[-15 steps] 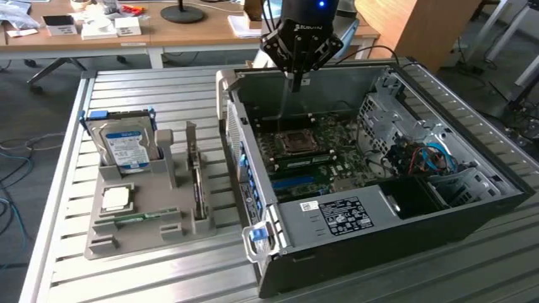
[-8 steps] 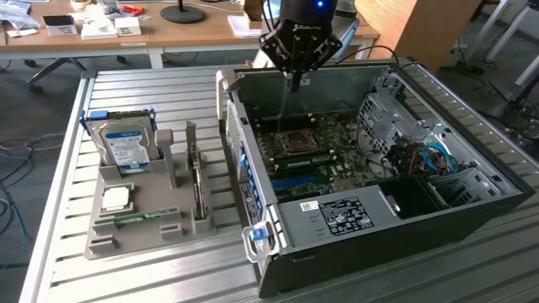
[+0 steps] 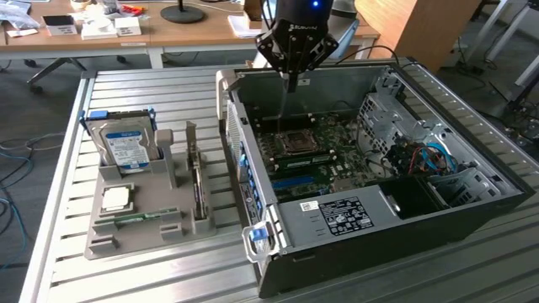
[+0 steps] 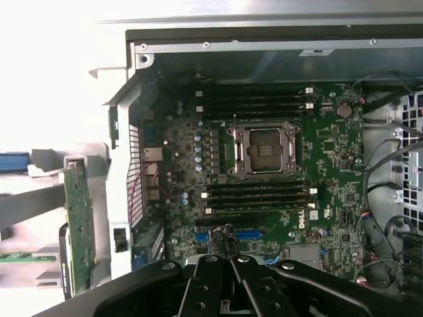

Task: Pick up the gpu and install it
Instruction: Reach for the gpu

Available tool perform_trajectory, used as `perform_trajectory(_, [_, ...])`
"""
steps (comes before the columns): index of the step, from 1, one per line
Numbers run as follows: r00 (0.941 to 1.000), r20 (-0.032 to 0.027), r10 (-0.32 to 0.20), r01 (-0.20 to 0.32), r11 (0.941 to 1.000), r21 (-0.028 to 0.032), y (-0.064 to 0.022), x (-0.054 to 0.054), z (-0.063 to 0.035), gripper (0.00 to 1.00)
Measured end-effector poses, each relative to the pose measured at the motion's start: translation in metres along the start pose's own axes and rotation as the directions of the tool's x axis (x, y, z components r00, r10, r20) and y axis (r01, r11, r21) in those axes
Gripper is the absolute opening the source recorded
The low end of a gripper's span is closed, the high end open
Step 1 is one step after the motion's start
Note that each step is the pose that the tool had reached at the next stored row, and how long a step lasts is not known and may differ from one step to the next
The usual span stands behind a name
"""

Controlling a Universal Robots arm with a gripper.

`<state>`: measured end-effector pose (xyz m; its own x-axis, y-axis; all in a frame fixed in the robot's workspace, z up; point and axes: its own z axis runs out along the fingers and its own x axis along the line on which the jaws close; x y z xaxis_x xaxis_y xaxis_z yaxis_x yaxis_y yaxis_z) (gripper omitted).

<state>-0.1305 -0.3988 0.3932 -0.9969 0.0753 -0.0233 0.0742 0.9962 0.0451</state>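
- The fingers (image 3: 291, 81) are pressed together with nothing between them, above the open computer case (image 3: 471, 208).
- The gpu (image 3: 196, 180) (image 4: 79, 224) stands on edge in a grey holder (image 3: 143, 233) on the surface (image 3: 151, 88), well apart from the fingers, outside the case on the exterior view's left.

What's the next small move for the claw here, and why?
Probably shift the claw toward the exterior view's left, over the gpu. The claw hangs shut and empty above the open case, while the gpu stands on edge in the grey holder beside it.
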Motion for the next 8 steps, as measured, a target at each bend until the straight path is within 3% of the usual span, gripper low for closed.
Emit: perform_trajectory(8, [1.0000,0.0000,0.000,0.000,1.0000,0.0000,-0.0007,0.0090,-0.0002,0.11])
